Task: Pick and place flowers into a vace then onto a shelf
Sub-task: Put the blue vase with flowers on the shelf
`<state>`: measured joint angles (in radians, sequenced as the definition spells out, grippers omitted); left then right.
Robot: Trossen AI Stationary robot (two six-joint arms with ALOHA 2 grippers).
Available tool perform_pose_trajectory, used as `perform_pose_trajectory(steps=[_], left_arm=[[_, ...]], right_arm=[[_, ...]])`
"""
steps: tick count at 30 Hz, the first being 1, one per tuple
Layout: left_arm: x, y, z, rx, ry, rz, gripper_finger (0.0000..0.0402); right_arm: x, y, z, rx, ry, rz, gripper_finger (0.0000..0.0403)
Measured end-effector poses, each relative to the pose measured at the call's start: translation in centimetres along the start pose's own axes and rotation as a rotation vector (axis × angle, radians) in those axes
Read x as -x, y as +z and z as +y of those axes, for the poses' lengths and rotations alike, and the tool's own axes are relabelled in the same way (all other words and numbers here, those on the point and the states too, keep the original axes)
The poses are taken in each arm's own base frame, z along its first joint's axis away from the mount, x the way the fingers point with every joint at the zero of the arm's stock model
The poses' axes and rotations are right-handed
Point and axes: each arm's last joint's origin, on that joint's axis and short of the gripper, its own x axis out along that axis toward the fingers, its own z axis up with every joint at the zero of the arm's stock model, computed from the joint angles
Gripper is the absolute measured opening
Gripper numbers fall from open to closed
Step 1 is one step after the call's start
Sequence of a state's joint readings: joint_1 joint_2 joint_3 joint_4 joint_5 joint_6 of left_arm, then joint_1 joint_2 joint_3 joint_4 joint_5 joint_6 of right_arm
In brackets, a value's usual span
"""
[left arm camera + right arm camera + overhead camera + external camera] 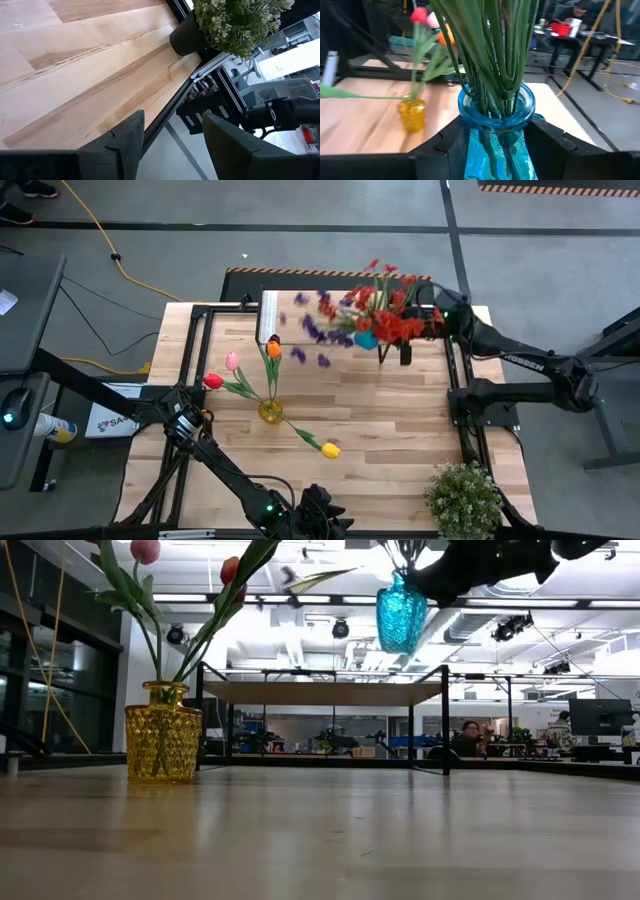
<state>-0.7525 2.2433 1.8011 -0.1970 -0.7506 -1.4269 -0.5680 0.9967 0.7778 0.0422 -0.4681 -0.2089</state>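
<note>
Blue vase w/ flowers in the air, on its way to the shelf.

Right end effector (pixel 495 145) clamped round the blue vase (pixel 496 127), which hangs above the shelf (pixel 310 692) level, well off the tabletop (pixel 390 420); red & purple flowers (pixel 385 315) stand in it. Yellow vase (pixel 163 732) w/ tulips sits on the tabletop. Left end effector (pixel 170 137) idle at near edge, fingers apart, nothing in them. Next, I'd judge: line vase over shelf top, lower gently, keep upright, then let go.
</note>
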Motion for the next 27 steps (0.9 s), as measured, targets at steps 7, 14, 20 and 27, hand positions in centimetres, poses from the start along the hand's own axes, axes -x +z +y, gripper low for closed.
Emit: perform_pose_trajectory(steps=[7, 14, 20, 27], left_arm=[[0.0, 0.0, 0.0, 0.016, 0.000, -0.003, 0.0232], [0.0, 0.1, -0.1, 0.032, -0.008, -0.014, 0.0232], [0.0, 0.1, -0.1, 0.044, -0.007, -0.027, 0.0232], [0.0, 0.1, -0.1, 0.054, -0.006, -0.028, 0.0232]], right_arm=[[0.8, 0.3, -3.5, -0.012, -0.054, 0.005, 0.0160], [-0.4, -1.1, -5.9, -0.050, -0.056, 0.062, 0.0165], [-1.1, -2.2, -7.8, -0.060, -0.093, 0.084, 0.0159], [-0.9, -3.0, -9.0, -0.086, -0.104, 0.088, 0.0165]])
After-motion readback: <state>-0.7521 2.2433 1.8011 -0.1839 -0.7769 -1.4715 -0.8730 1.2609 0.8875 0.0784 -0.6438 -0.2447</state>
